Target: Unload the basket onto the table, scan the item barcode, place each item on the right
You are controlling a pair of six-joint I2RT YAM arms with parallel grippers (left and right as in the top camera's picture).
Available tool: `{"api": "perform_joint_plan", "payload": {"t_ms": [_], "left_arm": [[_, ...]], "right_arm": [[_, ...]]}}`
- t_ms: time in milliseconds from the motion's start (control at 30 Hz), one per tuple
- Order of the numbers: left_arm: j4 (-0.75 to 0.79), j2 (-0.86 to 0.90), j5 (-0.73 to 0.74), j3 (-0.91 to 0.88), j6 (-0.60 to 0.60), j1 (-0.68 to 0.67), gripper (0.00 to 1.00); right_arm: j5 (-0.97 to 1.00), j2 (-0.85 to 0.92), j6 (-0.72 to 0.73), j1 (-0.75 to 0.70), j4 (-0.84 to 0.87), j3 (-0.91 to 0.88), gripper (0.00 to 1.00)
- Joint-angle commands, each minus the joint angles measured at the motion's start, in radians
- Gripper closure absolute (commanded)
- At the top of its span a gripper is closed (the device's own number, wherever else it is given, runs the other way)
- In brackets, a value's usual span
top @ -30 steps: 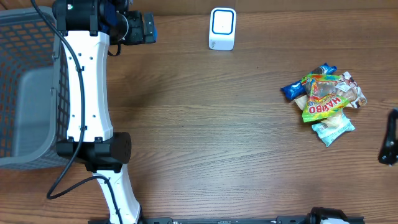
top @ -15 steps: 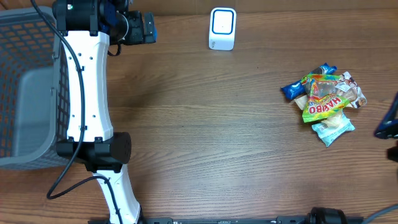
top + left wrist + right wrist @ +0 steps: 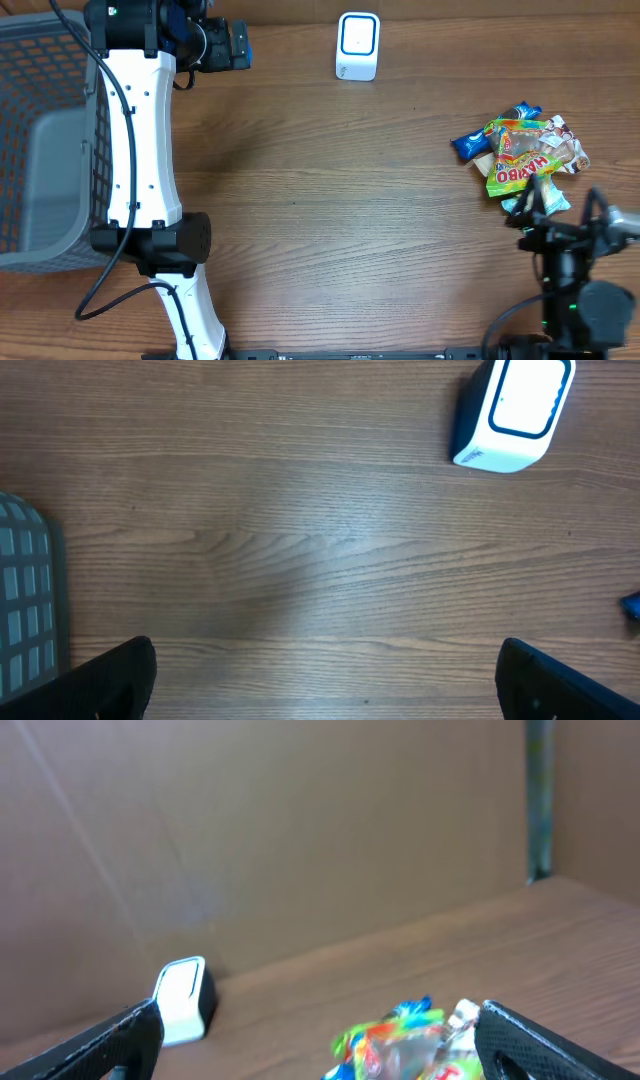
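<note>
A pile of snack packets (image 3: 520, 155) lies at the right of the table, with a green and yellow Haribo bag on top and a blue wrapper at its left. The white barcode scanner (image 3: 358, 45) stands at the far middle edge. My right gripper (image 3: 563, 205) hangs open just in front of the pile, holding nothing. In the right wrist view the packets (image 3: 410, 1040) sit low between the open fingers, with the scanner (image 3: 183, 1000) at the left. My left gripper (image 3: 238, 45) is open and empty left of the scanner (image 3: 510, 410).
A grey mesh basket (image 3: 45, 150) fills the left side of the table, and its corner (image 3: 25, 600) shows in the left wrist view. The left arm's white links (image 3: 140, 140) run along the basket's right side. Bare wood lies between the scanner and the packets.
The right arm has swung in from the right edge of the table and now stands just in front of the snack pile, gripper open. The left arm has not moved.
</note>
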Motion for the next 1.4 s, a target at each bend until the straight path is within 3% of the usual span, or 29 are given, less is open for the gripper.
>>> {"api": "perform_joint_plan", "payload": {"t_ms": [0,300,367,1367], "left_arm": [[0.001,0.01,-0.003,0.005,-0.003,0.003,0.0],[0.001,0.01,-0.003,0.006,-0.003,0.003,0.0],[0.001,0.01,-0.003,0.005,-0.003,0.003,0.0],[0.001,0.01,-0.003,0.005,-0.003,0.003,0.0]], "right_arm": [[0.009,-0.066,-0.003,0.041,0.084,-0.12,0.0],[0.014,-0.162,-0.002,0.079,0.141,-0.303,0.0],[0.003,-0.19,-0.002,0.08,0.076,-0.306,0.0],[0.003,-0.19,-0.002,0.079,0.077,-0.306,0.0]]}}
